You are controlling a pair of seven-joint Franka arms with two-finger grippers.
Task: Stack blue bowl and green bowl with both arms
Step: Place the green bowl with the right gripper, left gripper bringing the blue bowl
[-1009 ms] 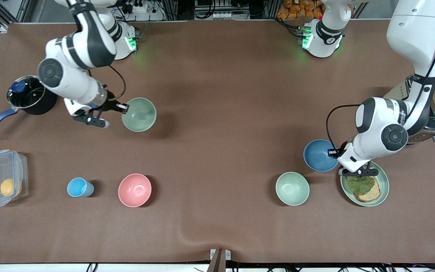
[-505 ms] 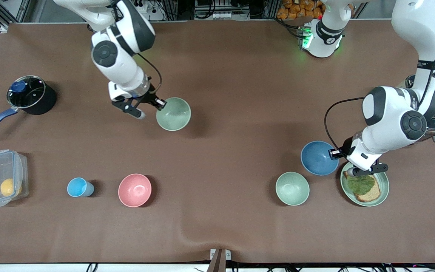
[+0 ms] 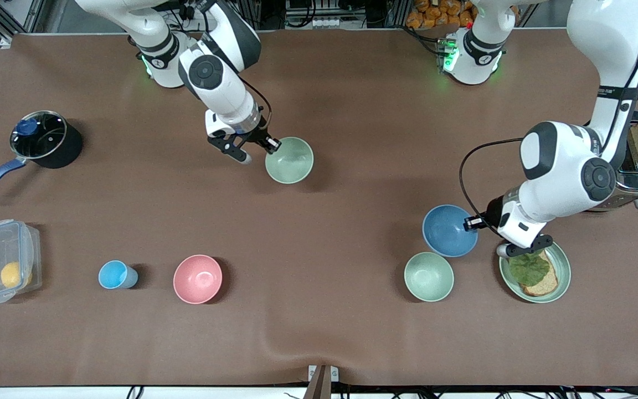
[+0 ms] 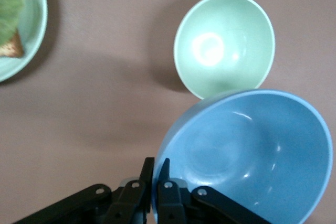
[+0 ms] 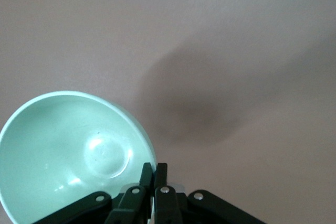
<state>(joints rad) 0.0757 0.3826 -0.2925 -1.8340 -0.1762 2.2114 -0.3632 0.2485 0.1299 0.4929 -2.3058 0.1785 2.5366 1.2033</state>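
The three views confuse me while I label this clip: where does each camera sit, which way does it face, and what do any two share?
Front view: high across the table, facing both arms' bases; shows both arms, the right hand shut on the green bowl, the left hand shut on the blue bowl.
Left wrist view: on the left arm's wrist, looking down past its hand at the blue bowl over the mint bowl.
Right wrist view: on the right arm's wrist, looking down at its hand and the green bowl.
Shared: front and left wrist views both show the blue and mint bowls.
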